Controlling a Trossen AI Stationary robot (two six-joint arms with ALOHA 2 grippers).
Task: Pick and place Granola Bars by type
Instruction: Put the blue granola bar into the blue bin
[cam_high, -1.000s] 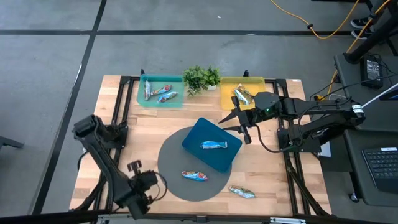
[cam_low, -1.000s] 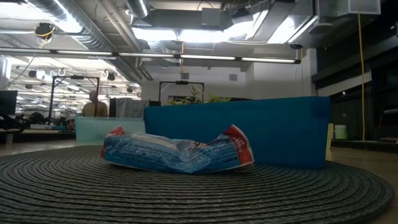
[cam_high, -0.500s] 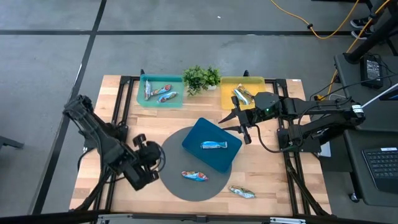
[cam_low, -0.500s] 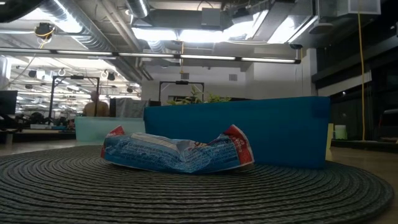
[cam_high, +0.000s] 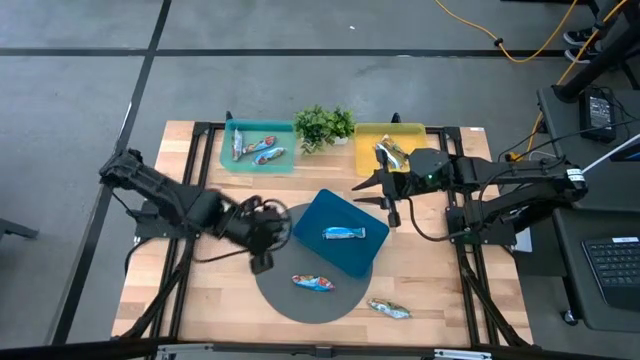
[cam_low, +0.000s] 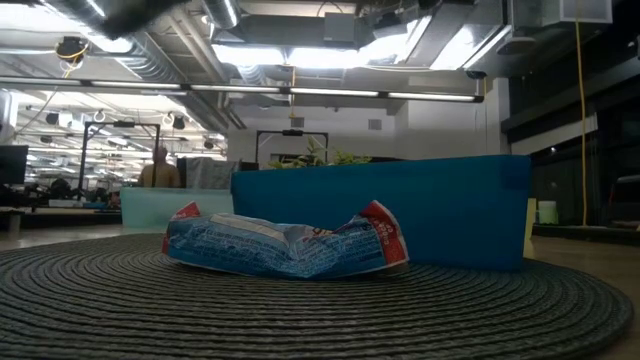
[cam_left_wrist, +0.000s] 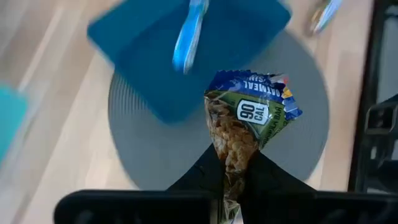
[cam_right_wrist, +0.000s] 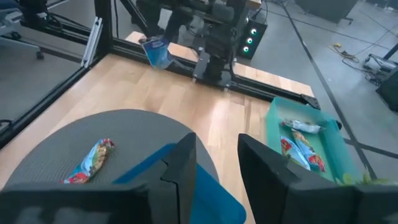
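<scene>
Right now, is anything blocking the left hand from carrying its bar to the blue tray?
Nothing visible does. The left hand holds a bar above the grey mat, right beside the blue tray, with only open mat between them.

So the granola bars are scattered: two or three in the teal tray, a couple in the yellow tray, one blue bar lying flat in the blue tray, a crumpled blue-red one on the grey mat, another on the table. One blue-green bar is pinched upright in the left gripper.
</scene>
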